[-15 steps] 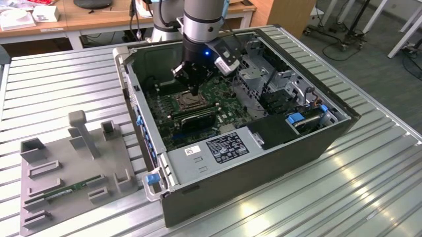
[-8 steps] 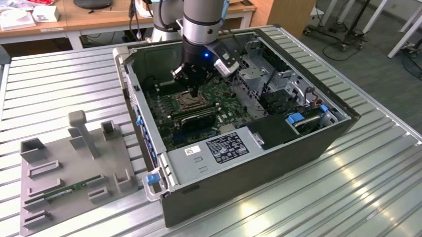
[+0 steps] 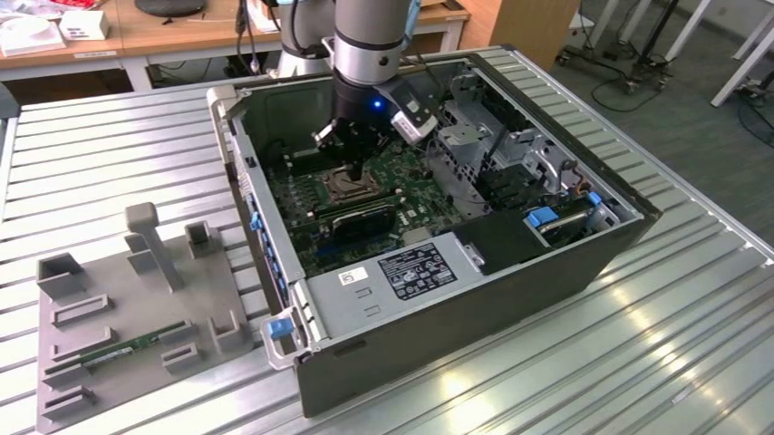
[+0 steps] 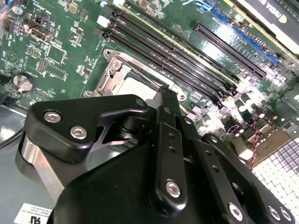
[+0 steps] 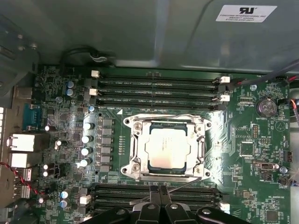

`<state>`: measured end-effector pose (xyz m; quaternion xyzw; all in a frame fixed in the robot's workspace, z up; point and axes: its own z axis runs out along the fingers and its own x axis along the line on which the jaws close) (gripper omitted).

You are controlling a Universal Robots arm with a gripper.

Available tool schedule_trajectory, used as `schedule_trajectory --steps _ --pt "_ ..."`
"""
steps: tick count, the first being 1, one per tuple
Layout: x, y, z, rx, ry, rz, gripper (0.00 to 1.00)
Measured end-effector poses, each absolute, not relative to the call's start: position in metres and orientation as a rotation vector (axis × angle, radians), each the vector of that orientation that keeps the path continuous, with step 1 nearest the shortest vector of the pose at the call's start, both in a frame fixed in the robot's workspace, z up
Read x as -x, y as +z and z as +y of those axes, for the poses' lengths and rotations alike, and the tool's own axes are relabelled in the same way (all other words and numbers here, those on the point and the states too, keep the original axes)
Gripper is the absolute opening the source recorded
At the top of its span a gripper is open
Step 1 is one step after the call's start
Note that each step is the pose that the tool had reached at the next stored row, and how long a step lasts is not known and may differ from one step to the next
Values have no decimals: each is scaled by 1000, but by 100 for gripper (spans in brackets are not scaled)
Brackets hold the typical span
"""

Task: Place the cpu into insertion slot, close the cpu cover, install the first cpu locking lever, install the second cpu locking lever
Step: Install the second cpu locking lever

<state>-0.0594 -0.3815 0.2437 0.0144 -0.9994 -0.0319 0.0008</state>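
Gripper (image 5: 159, 198) fingers together, just beside cpu (image 5: 166, 150) in insertion slot (image 5: 132, 154).

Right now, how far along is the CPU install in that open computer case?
The cpu already sits in the insertion slot, and the cpu cover looks lowered around it. The gripper hangs just beside the socket, fingers together, holding nothing I can see. Whether either locking lever is latched, I cannot tell.

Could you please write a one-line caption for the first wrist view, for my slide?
The cpu sits in the insertion slot, cpu cover closed around it, gripper just beside.
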Motion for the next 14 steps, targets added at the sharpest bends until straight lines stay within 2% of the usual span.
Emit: schedule_trajectory --steps 14 --pt "69 236 -382 -45 -100 -3138 11"
